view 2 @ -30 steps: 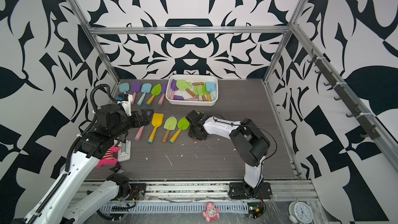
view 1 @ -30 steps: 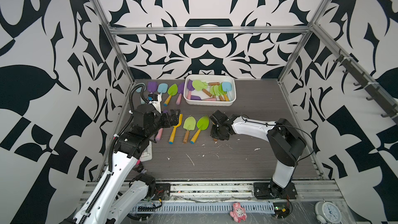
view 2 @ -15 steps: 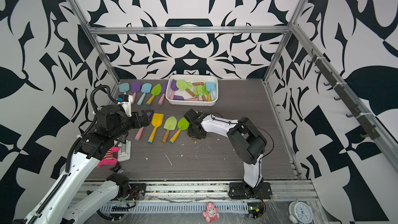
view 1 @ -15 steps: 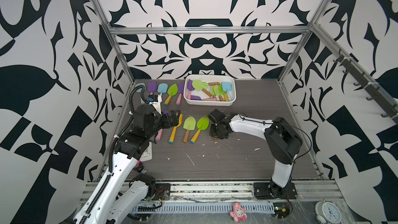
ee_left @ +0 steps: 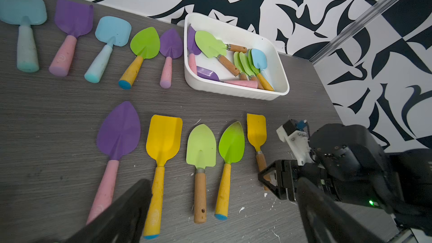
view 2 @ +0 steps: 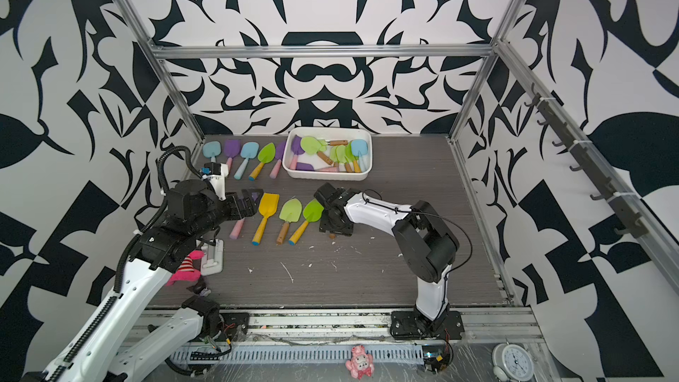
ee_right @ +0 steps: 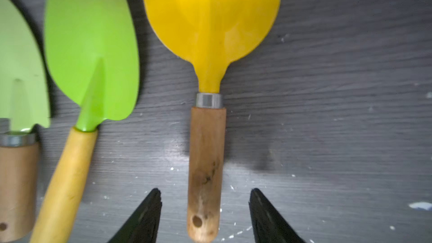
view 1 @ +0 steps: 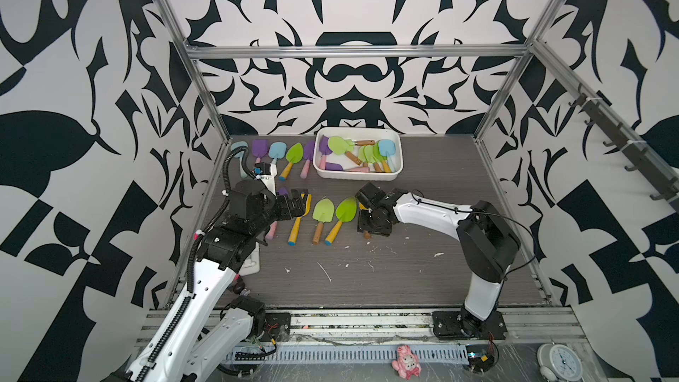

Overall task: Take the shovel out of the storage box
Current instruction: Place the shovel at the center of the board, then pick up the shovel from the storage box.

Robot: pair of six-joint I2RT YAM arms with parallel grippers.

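Right gripper (ee_right: pixel 205 191) is noted low over the table (view 1: pixel 422 270), jaws released. Its 2 black fingers (ee_right: pixel 145 216) are parted to either side of a wooden handle. Bare table is seen in each gap, so nothing is grasped.

The handle belongs to the small yellow shovel (ee_right: pixel 210 31). It is laid flat on the table, outside the storage box (view 1: pixel 358 176), blade pointed toward the back wall. In the left wrist view the small yellow shovel (ee_left: pixel 256 129) is found at one end of a near row of 5, just beside a bright green shovel (ee_left: pixel 231 143). The row is completed by a pale green shovel (ee_left: pixel 201 146), a larger yellow shovel (ee_left: pixel 163 136) and a purple shovel (ee_left: pixel 119 132). In both top views most of the small yellow shovel is hidden under the right gripper.

Left gripper (view 1: pixel 299 203) is held over the opposite end of that row, jaws spread wide and empty.

The storage box is set at the back of the table, near the wall, with several shovels piled inside. A far row of 5 shovels (ee_left: pixel 113 31) is laid beside it.
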